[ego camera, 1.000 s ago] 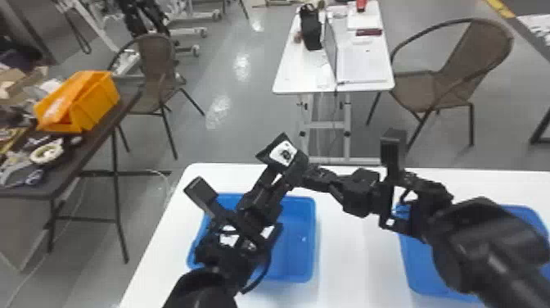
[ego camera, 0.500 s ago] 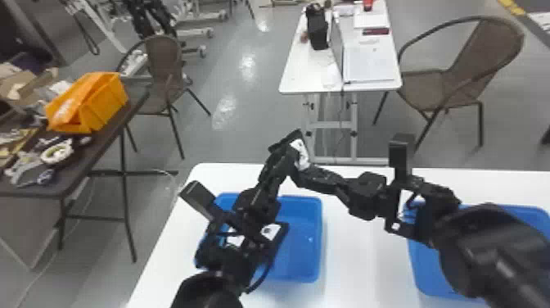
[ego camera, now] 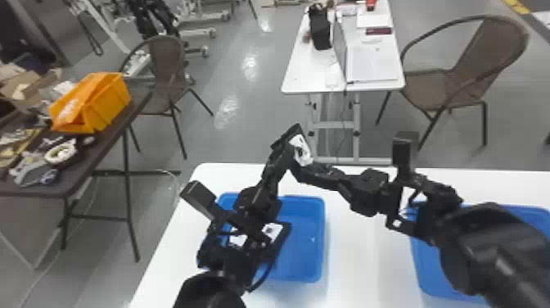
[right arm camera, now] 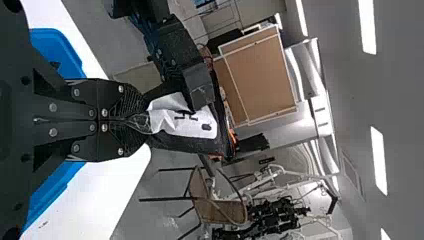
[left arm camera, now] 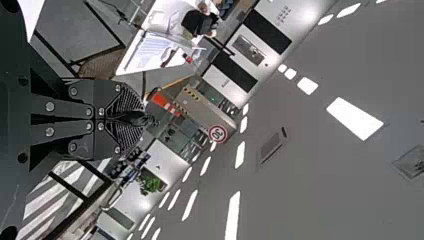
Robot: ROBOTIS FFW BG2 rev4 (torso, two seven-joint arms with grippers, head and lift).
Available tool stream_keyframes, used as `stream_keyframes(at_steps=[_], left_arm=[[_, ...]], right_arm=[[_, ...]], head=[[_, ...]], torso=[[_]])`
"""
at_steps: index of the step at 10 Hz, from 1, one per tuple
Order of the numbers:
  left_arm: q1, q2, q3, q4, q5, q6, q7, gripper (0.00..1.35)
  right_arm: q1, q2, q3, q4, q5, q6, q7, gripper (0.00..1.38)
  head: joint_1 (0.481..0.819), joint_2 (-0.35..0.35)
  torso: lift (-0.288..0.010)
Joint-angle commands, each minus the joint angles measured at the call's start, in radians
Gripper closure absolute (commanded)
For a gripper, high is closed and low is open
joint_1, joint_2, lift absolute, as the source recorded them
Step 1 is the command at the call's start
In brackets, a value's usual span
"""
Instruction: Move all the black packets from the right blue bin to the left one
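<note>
Stretching under all the action, the white table carries the left blue bin, our landmark, with the right blue bin well apart on its right. Coming in from the near side of the left bin, the left gripper is raised above it, pincers pinched on a dark edge that I take for the packet's. Reaching in from the right bin's side, the right gripper is clamped tight on the black packet as well! That packet is up in the air, lined up with the left bin's far side in the head view, white label showing. Smaller to the eye, another black packet lies within the left bin, partly behind the left arm.

And here's the change: that raised label has swung narrower to the head camera over the last second, while both arms hold nearly the same pose. So this looks like a handover, both sides gripping, the swap not yet complete. Next, the right should let go and the left lower the packet into the left bin. Early release could drop it; pulling apart could crease it. What remains in the right bin, I can't tell.
</note>
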Motion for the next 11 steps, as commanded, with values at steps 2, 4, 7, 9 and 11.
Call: stream_keyframes(at_steps=[2, 4, 7, 9, 11], left_arm=[[0.006, -0.003, 0.007, -0.001, -0.004, -0.027, 0.000, 1.22], [0.020, -0.003, 0.029, -0.001, -0.013, -0.057, 0.004, 1.22], [0.052, -0.003, 0.141, 0.001, -0.233, -0.091, 0.006, 1.22], [0.070, -0.003, 0.167, 0.058, -0.418, -0.110, 0.008, 1.22], [0.086, -0.003, 0.175, 0.157, -0.461, -0.154, 0.008, 1.22]], right_arm=[[0.012, 0.008, -0.028, 0.017, -0.032, -0.065, 0.001, 0.30], [0.067, 0.010, -0.106, -0.025, -0.025, -0.059, 0.001, 0.09], [0.168, 0.010, -0.248, -0.121, 0.061, -0.021, 0.000, 0.45], [0.248, 0.010, -0.330, -0.169, 0.094, -0.013, -0.028, 0.49], [0.314, 0.010, -0.369, -0.204, 0.092, -0.021, -0.091, 0.49]], head=[[0.695, 0.234], [0.695, 0.231], [0.695, 0.232], [0.695, 0.232], [0.695, 0.201]], torso=[[0.000], [0.000], [0.000], [0.000], [0.000]])
